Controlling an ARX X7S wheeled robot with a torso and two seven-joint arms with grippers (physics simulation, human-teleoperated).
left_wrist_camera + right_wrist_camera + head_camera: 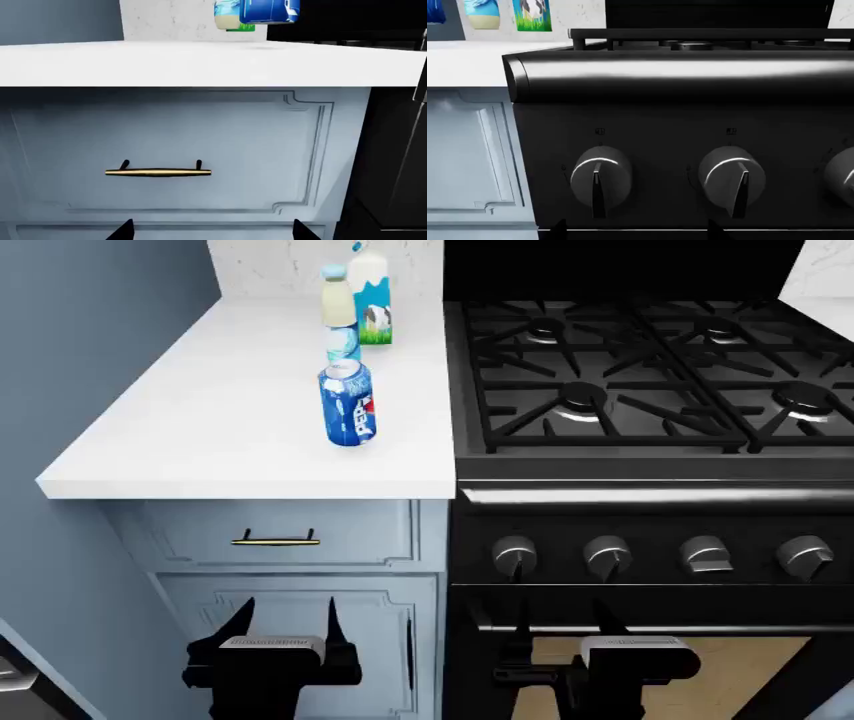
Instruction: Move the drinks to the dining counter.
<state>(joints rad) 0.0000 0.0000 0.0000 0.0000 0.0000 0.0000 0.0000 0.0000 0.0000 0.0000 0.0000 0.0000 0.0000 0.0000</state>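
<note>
white worktop (200,410) beside the black gas stove (641,380) carries the blue soda can (346,403), cream bottle (339,315) and white-blue milk carton (374,302), ungrasped because left tool (284,625) and right tool (567,630) hang low, released.

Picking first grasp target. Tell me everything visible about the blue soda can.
The blue soda can is a blue cylinder with a silver top and white-and-red markings on its side, metallic in look. It stands upright on the white countertop, nearest the front edge of the three drinks, in line with the bottle behind it. Only the counter touches it; both end effectors sit low, the left in front of the cabinets, the right in front of the stove.
</note>
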